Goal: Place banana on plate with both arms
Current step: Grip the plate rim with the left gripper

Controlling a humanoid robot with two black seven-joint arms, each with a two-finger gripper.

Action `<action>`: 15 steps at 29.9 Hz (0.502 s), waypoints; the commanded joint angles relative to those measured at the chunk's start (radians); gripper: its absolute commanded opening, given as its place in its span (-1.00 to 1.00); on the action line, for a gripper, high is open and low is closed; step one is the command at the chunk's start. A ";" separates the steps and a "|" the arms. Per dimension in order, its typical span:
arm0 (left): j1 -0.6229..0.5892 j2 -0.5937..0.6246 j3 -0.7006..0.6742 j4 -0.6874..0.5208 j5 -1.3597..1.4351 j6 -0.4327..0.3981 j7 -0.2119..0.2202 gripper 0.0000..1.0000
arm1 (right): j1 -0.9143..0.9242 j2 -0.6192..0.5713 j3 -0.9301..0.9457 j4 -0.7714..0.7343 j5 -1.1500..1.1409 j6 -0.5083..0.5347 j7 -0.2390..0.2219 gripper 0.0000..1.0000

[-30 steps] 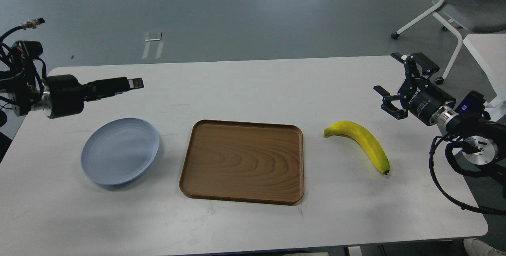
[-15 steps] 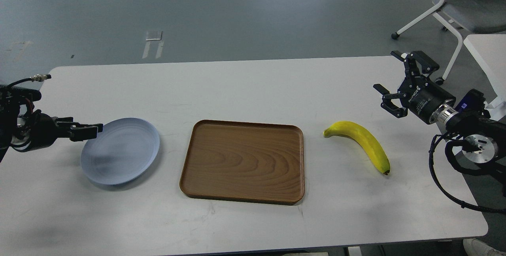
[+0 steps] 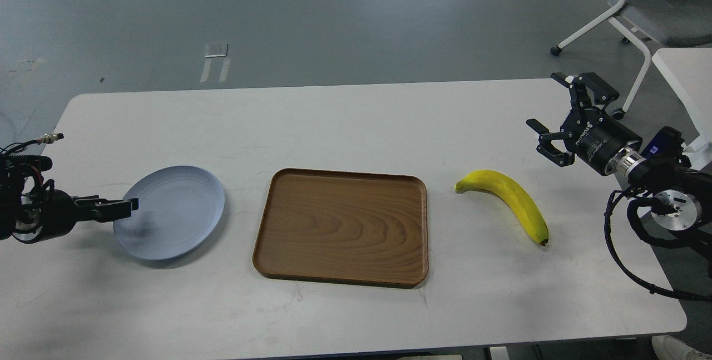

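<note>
The yellow banana (image 3: 509, 196) lies on the white table (image 3: 356, 121) right of the tray, its dark tip toward the front. The pale blue-grey plate (image 3: 175, 212) sits at the left. My left gripper (image 3: 132, 206) is low at the plate's left rim, its tips over the edge; it is seen side-on, so I cannot tell how the fingers stand. My right gripper (image 3: 548, 112) is open and empty, held above the table up and to the right of the banana, apart from it.
A brown wooden tray (image 3: 342, 226) lies between plate and banana. A white office chair (image 3: 639, 9) and another white table (image 3: 687, 70) stand off to the back right. My right arm's cables (image 3: 628, 248) hang past the table's right edge.
My left arm has swung down and back toward the left, from high above the table to low at the plate's left rim. The right arm, banana, plate and tray have not moved.
</note>
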 commanded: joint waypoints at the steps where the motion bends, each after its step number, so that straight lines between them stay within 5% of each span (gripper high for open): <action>1: 0.007 -0.006 0.000 0.001 0.000 0.000 0.000 0.72 | -0.002 0.000 -0.001 0.000 0.000 0.000 0.000 1.00; 9: 0.013 -0.007 0.000 0.001 -0.002 -0.006 0.000 -0.04 | -0.002 0.000 0.001 0.000 -0.002 0.000 0.000 1.00; 11: 0.013 -0.007 0.000 0.001 -0.016 -0.009 0.000 -0.47 | -0.002 -0.002 0.001 0.000 0.000 0.000 0.000 1.00; 12: 0.013 -0.009 -0.002 0.001 -0.037 -0.009 0.000 -0.90 | -0.002 0.000 0.001 -0.001 -0.002 0.000 0.000 1.00; 15: 0.012 -0.009 0.001 0.001 -0.071 -0.009 0.000 -1.00 | -0.004 0.000 0.001 -0.001 -0.002 0.000 0.000 1.00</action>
